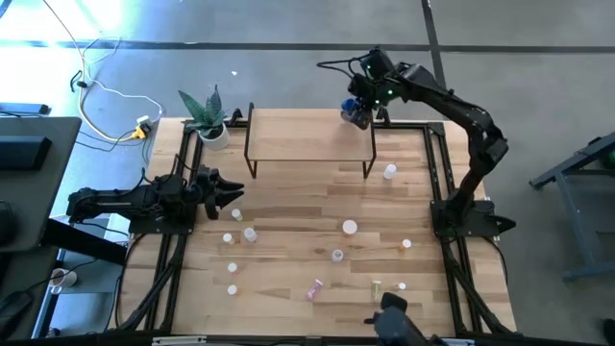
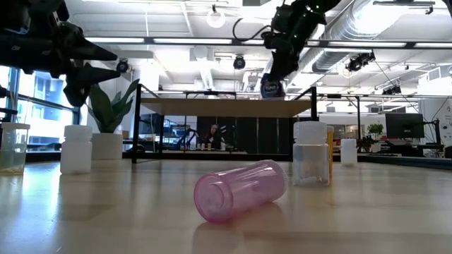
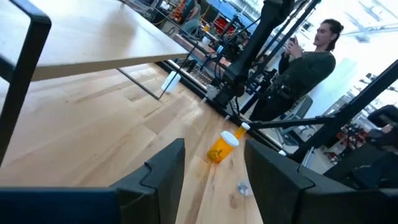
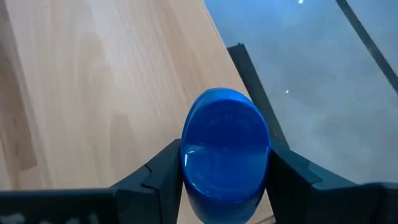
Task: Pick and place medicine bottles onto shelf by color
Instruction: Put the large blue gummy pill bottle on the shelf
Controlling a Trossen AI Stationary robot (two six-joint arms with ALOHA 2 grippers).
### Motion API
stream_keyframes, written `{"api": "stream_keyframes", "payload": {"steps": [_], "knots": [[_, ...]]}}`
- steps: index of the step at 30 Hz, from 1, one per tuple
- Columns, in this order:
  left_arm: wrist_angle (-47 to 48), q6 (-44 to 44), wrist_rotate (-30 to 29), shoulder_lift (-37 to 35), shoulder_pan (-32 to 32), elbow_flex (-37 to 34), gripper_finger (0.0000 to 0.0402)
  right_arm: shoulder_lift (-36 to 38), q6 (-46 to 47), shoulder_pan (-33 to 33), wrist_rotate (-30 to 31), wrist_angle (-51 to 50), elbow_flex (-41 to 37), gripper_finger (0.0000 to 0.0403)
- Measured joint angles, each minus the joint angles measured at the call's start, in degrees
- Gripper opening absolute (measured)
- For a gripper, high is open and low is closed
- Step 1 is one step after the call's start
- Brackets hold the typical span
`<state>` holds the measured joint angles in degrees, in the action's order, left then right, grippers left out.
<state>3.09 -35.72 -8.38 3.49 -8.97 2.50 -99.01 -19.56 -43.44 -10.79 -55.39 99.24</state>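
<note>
right claw (image 4: pixel 225 171) clamps the blue bottle (image 4: pixel 225 152) – its base hidden – above the shelf (image 1: pixel 307 135); left claw (image 3: pixel 212 165) apart, empty, over the surface (image 1: pixel 288 207).

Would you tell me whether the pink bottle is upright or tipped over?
Tipped over: the pink bottle lies on its side on the table, open mouth showing.

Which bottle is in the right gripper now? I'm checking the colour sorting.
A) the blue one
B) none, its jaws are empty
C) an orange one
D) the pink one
A: the right wrist view shows the right gripper with its fingers closed on the blue bottle over the shelf, while the pink bottle lies on its side on the table.
</note>
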Motion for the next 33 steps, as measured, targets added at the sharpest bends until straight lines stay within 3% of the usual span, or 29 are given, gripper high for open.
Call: {"api": "stream_keyframes", "payload": {"steps": [5,17,28,33], "knots": [[-0.02,-1.65,0.00,0.00,0.00,-0.02,0.0158,-0.20,-0.03,-1.38,-2.80,-2.58,0.00,0.0165],[-0.04,-1.82,0.00,0.00,0.01,-0.01,0.0158,-1.49,-0.03,-0.79,-2.88,-3.44,0.00,0.0169],[-0.04,-2.01,0.22,0.00,0.00,-0.01,0.0159,-1.61,-1.27,-0.61,0.18,-3.63,-0.11,0.0248],[-0.03,-3.11,0.24,0.00,0.00,-0.01,0.0171,-1.61,0.06,-0.59,1.11,-4.00,1.26,0.0260]]}}
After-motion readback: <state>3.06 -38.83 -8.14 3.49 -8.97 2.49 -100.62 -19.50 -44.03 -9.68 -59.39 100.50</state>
